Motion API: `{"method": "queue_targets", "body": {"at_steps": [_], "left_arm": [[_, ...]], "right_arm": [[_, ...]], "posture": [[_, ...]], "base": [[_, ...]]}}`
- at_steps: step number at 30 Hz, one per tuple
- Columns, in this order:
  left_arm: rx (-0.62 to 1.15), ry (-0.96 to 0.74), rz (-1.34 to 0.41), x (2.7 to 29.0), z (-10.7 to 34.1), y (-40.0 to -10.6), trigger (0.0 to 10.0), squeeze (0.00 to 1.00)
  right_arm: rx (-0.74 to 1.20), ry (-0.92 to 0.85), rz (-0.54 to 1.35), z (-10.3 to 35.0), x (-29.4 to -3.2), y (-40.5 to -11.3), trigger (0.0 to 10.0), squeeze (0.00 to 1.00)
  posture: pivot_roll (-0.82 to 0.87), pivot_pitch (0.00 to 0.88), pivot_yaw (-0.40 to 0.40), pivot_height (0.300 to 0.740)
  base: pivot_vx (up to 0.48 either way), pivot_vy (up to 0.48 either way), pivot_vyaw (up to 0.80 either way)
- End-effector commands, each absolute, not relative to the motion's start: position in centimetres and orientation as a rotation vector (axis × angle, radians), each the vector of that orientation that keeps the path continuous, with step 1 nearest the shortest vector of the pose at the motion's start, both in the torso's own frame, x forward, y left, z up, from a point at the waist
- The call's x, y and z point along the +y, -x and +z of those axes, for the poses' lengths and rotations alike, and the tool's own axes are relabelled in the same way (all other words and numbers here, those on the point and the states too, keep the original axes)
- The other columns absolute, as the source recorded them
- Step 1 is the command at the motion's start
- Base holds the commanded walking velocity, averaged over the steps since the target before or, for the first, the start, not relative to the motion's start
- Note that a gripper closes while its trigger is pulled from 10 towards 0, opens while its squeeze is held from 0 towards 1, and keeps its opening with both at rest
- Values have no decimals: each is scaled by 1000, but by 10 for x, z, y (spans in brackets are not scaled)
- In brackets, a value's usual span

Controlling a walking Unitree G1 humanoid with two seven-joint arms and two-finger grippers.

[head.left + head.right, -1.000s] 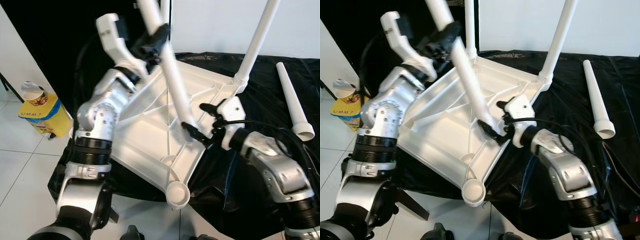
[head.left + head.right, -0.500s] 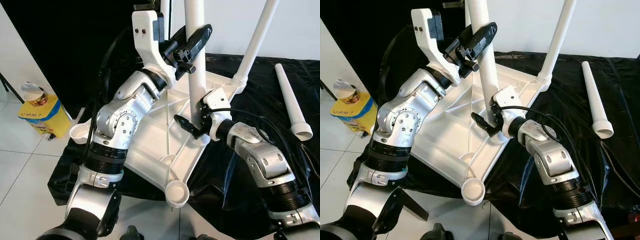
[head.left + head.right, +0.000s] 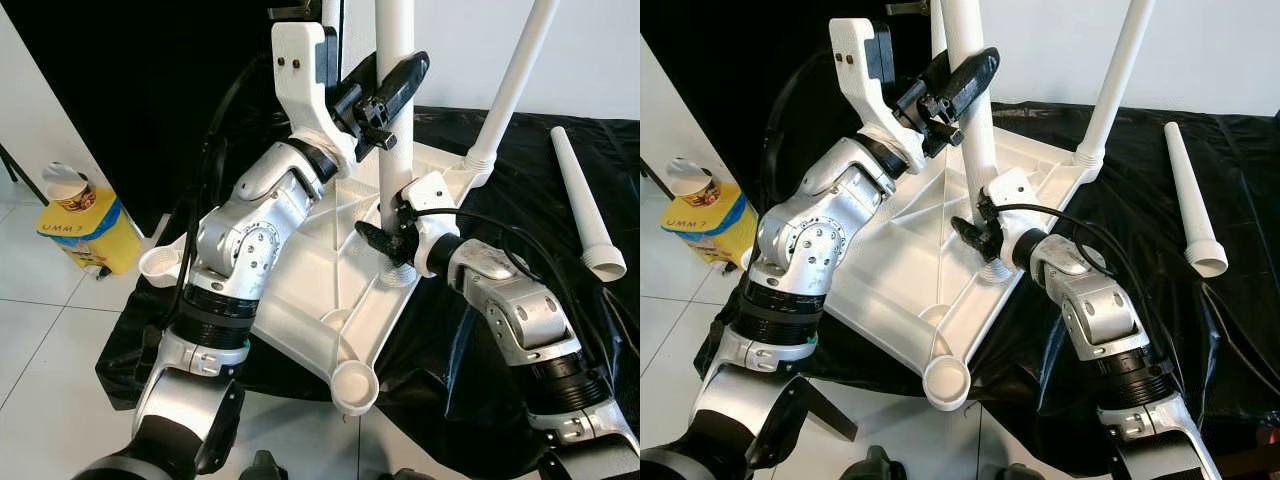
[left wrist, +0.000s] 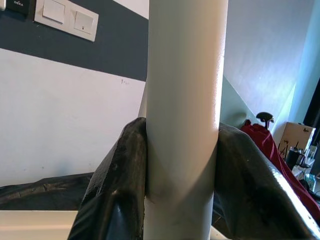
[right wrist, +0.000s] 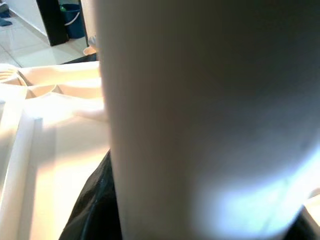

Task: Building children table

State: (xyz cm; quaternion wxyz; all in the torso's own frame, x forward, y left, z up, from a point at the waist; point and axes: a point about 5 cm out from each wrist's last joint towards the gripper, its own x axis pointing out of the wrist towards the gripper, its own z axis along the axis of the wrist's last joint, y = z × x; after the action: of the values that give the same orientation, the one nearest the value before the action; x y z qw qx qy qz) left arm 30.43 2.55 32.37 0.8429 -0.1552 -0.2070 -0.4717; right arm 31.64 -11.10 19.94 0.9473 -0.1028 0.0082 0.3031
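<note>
An upright white leg (image 3: pixel 394 120) is being clamped high up by the left hand (image 3: pixel 385 92) over the upturned tabletop (image 3: pixel 310 270); lower down, it is seemingly being gripped by the right hand (image 3: pixel 385 240) near its socket.

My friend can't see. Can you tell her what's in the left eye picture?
Two robot tools hold a round white plastic table leg upright on an upside-down white plastic tabletop: left tool high, right tool low. Another white leg lies on black cloth.
</note>
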Motion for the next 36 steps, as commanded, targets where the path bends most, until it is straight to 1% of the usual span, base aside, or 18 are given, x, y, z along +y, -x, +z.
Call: {"method": "queue_targets", "body": {"at_steps": [1, 6, 7, 8, 9, 14, 18, 19, 22, 26, 30, 36], "left_arm": [[-500, 319, -1172, 9, 332, -285, 10000, 0], [-501, 312, -1189, 5, 332, -283, 10000, 0], [-499, 313, -1193, 5, 332, -283, 10000, 0], [-499, 313, -1193, 5, 332, -283, 10000, 0], [-494, 320, -1197, 4, 332, -283, 10000, 1000], [-493, 340, -1218, 4, 332, -281, 10000, 1000], [-493, 298, -1191, 5, 330, -282, 10000, 1000], [-494, 287, -1179, 6, 329, -283, 10000, 0], [-495, 283, -1172, 6, 329, -283, 10000, 0], [-515, 249, -1120, 11, 327, -285, 10000, 0], [-520, 226, -1097, 13, 326, -286, 10000, 0], [-519, 202, -1044, 17, 321, -287, 10000, 0]], "right_arm": [[61, 204, 625, 192, -107, -316, 0, 0], [85, 195, 594, 189, -109, -317, 0, 0], [87, 196, 582, 188, -110, -318, 3882, 0], [87, 196, 582, 188, -110, -318, 3882, 0], [90, 191, 567, 188, -111, -319, 10000, 0], [82, 164, 530, 188, -111, -320, 10000, 0], [73, 141, 513, 189, -108, -319, 10000, 0], [69, 131, 504, 189, -108, -319, 10000, 0], [66, 125, 498, 189, -107, -319, 10000, 0], [58, 69, 445, 190, -105, -319, 10000, 0], [51, 48, 436, 190, -104, -318, 10000, 0], [45, -32, 420, 190, -99, -315, 10000, 0]], "posture": [[15, 24, -8, 740], [12, 24, -5, 740], [12, 25, -5, 740], [12, 25, -5, 740], [11, 26, -4, 740], [11, 26, -5, 740], [12, 27, -7, 740], [11, 28, -6, 740], [11, 28, -6, 740], [13, 31, -9, 740], [14, 31, -10, 740], [16, 34, -10, 740]], "base": [[0, 0, 0], [0, 0, 0], [0, 0, 0], [0, 0, 0], [0, 0, 0], [0, 0, 0], [0, 0, 0], [0, 0, 0], [0, 0, 0], [0, 0, 0], [0, 0, 0], [0, 0, 0]]}}
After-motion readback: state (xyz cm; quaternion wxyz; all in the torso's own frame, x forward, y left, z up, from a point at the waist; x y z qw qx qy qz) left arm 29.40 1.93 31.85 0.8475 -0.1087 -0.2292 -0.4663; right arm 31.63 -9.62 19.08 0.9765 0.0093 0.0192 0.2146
